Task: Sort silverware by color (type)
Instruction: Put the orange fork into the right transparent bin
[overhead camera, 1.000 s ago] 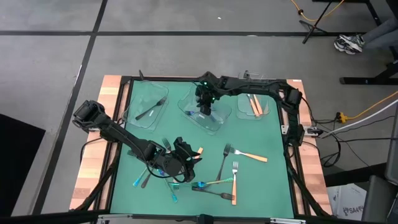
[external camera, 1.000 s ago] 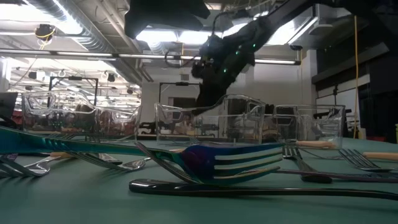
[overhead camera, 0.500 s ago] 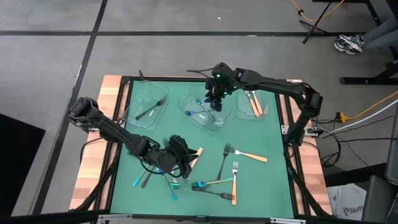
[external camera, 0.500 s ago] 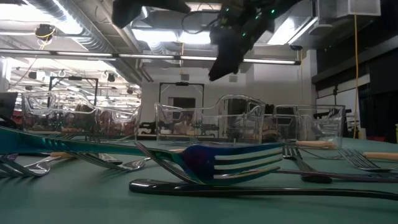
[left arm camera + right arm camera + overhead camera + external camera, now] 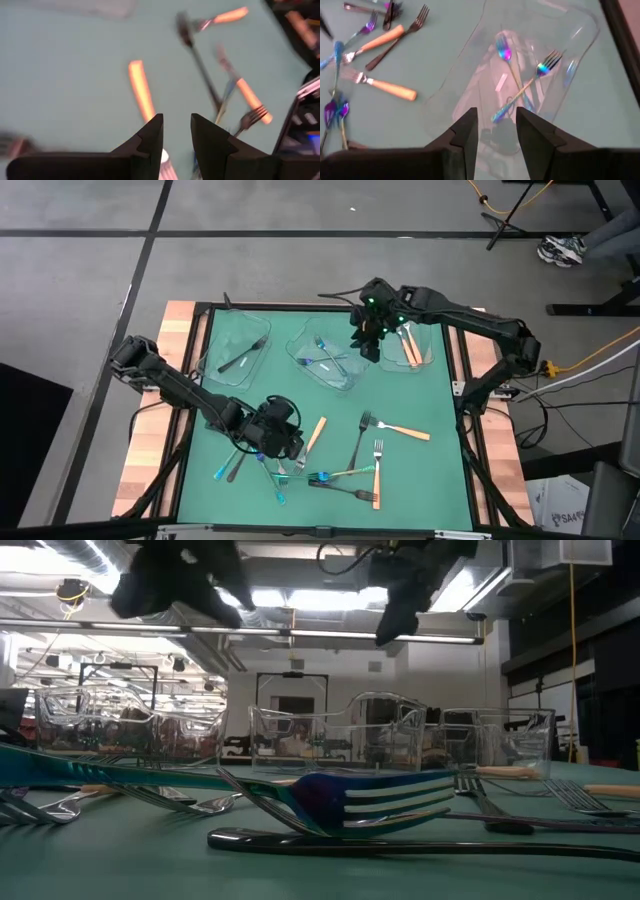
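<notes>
A: So, where are the two grippers at this moment?

B: The right gripper hangs high over the back of the green mat, above the gap between the middle clear tray and the right clear tray. Its fingers stand a little apart and hold nothing. The left gripper is well above the table at the front, about 7 o'clock from the mat's centre. Its fingers have only a narrow gap, and I see nothing between them.

A: And the silverware?

B: Two iridescent forks lie crossed in the middle tray. One dark fork lies in the left clear tray, and orange-handled pieces lie in the right tray. The others are loose on the mat.

A: What lies around the left gripper?

B: An orange-handled utensil is just beside it, at 3 o'clock. Dark and iridescent forks lie in a pile close by it, partly hidden under the arm. Farther toward 3 o'clock, a dark fork, an orange-handled fork and a blue-purple utensil cross each other. One more orange-handled fork lies apart.

A: Is something blocking the low camera?

B: Yes, an iridescent fork and a black handle lie directly in front of it.
</notes>
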You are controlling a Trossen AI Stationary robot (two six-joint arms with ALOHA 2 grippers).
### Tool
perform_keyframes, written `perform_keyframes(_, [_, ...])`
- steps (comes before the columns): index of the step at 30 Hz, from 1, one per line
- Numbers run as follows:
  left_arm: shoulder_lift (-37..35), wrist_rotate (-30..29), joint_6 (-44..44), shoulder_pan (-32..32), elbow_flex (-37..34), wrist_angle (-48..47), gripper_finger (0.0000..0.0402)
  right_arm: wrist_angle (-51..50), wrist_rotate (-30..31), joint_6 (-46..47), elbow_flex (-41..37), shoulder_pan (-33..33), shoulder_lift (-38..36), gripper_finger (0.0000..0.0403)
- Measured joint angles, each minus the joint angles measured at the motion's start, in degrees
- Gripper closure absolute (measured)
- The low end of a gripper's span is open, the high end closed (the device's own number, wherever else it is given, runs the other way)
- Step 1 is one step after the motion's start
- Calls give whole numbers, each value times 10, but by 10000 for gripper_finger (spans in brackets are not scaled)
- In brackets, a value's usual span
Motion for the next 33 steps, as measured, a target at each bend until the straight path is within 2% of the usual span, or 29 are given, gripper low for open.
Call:
perform_keyframes(10, [0, 79, -118, 1, 0, -55, 308, -42, 0, -4, 0, 97, -7, 281])
perform_keyframes(17, [15, 107, -175, -14, 0, -55, 308, -94, 0, -3, -1, 171, -7, 281])
perform_keyframes(21, [22, 110, -207, -29, 0, -52, 308, -95, 2, 20, -26, 220, -7, 281])
perform_keyframes(27, [32, 111, -238, -48, 0, -61, 308, -85, 63, 43, -84, 294, -7, 281])
perform_keyframes(33, [54, 127, -299, -52, 0, -50, 308, -58, 115, 61, -131, 337, -7, 281])
